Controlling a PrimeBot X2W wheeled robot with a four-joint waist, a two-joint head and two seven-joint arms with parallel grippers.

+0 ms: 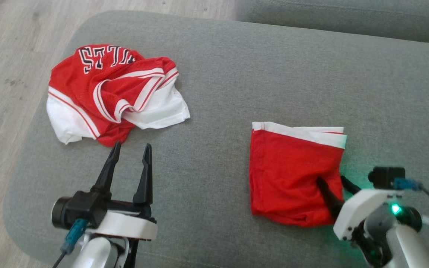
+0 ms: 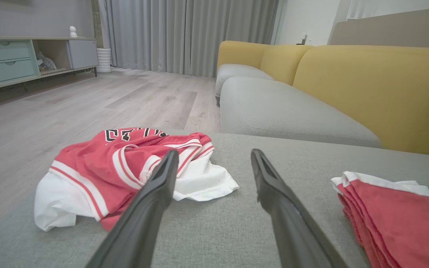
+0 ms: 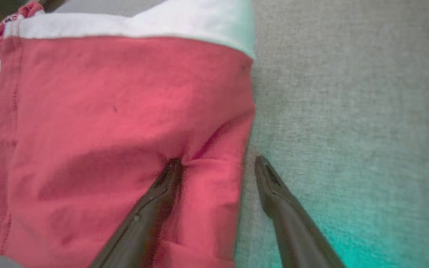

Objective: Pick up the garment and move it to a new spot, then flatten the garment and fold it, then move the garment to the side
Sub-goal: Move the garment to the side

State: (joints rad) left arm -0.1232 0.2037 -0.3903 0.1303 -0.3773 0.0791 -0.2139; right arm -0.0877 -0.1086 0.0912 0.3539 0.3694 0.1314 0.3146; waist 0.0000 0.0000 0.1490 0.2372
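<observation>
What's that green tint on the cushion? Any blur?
Head view: a green lamp on the right arm tints the cushion beside the folded garment. Right wrist view: same teal cast, slightly soft. Left wrist view: evenly lit, left edge sharp.

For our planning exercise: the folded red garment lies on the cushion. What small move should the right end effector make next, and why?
Probably close the right end effector on the edge of the folded red garment: it stands open, one finger on the fabric, the other on the cushion beside it.
</observation>
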